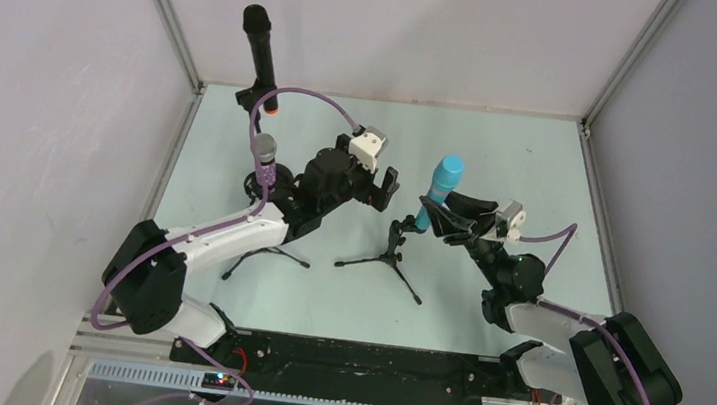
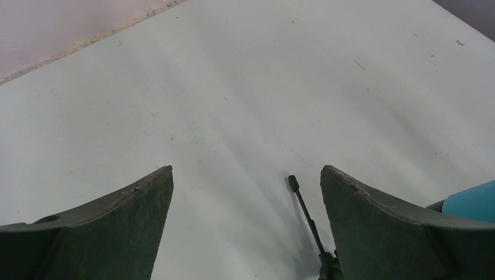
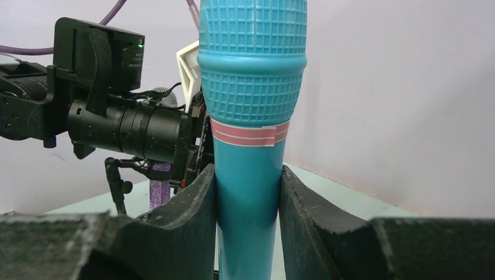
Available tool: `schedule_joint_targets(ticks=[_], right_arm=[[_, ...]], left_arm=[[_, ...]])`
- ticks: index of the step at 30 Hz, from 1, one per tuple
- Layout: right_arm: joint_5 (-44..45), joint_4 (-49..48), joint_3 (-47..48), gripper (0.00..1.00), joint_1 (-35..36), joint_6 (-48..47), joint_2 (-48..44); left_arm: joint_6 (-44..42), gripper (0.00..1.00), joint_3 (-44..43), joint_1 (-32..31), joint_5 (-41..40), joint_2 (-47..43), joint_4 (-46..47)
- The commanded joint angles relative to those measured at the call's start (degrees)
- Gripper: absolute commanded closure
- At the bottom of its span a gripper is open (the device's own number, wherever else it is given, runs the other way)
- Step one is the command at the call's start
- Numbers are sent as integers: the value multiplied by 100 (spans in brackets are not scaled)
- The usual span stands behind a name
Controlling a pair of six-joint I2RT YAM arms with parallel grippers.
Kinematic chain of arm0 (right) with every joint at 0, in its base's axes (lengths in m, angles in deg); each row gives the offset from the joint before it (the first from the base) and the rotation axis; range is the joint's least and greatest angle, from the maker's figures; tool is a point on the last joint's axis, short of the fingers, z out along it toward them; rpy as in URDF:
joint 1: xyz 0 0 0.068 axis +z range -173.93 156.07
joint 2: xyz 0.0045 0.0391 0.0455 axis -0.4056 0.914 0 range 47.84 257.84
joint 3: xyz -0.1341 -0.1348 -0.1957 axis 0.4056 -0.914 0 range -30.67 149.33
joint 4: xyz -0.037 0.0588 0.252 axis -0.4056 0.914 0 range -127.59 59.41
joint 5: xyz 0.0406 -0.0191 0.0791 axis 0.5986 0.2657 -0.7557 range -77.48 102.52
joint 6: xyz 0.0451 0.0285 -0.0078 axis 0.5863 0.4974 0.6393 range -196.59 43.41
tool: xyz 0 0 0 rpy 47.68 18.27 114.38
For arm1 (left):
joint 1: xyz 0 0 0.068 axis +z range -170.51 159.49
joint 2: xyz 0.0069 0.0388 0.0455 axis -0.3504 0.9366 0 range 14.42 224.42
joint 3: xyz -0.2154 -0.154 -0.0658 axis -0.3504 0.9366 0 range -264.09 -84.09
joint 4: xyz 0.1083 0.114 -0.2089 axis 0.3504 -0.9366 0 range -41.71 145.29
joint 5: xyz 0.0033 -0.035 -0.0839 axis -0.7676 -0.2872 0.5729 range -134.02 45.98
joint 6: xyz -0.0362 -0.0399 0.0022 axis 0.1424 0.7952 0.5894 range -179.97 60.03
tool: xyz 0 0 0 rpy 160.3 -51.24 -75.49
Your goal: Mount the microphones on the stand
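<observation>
1. Grip first: your right gripper point(image 3: 248, 184) is clamped on the light blue plastic stick microphone point(image 3: 252, 87). Its dark fingers point(image 3: 190, 201) press the smooth barrel from both sides, just below the pink tape band point(image 3: 250, 133).
2. Seen from above, that microphone stands nearly upright, head up, at about 1 o'clock from the small black tripod stand point(image 1: 388, 251) near the middle of the pale table point(image 1: 500, 157). You cannot tell from these views whether its tail has reached the clip.
3. Expect a stiff, light plastic shell. The barrel looks slick and slightly tapered, so it may slide or swivel in a two-finger pinch, and the gridded head probably makes it top-heavy. Hold it on the barrel, never on the head.
4. The stand looks light on its thin legs, so a sideways push would likely skid or tip it. Press along the clip's own line.
5. Your left gripper point(image 2: 248, 172) is spread wide with nothing between its fingers. It hangs over bare table, with a tripod leg point(image 2: 306, 219) at its 5 o'clock, and could steady the stand.
6. The black stick microphone with an orange end ring point(image 1: 262, 47) stands upright at the table's 11 o'clock corner. The glittery purple microphone with a silver head point(image 1: 265, 157) stands at 9 o'clock from the tripod.
</observation>
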Motion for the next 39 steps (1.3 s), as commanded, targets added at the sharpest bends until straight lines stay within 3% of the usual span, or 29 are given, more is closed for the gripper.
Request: schedule_joint_targets(ticks=[1,7,9,16,20,27,39], right_arm=[[-602,1886,-659,100,178,-178,736],[-338,1932,-675,100,180,-90,575],[-290,2045,-638,94,180,-59,410],[-170,3124,-356,44,200,-163,-734],[-105,3772,-124,26,214,-338,-1373],[-108,4506,-32,11,210,-349,-2284],[141,6093,-29,1,85,14,-3311]], left_arm=[[-152,0,-101,-19,-33,-282,149],[-361,0,-103,-19,2,-517,159],[-475,0,-108,-20,101,-581,157],[-805,0,-108,-17,643,-796,162],[-1040,0,-104,-22,1145,-904,168],[-1585,0,1,-17,2088,-1243,169],[-2218,0,211,-10,4293,-1377,165]])
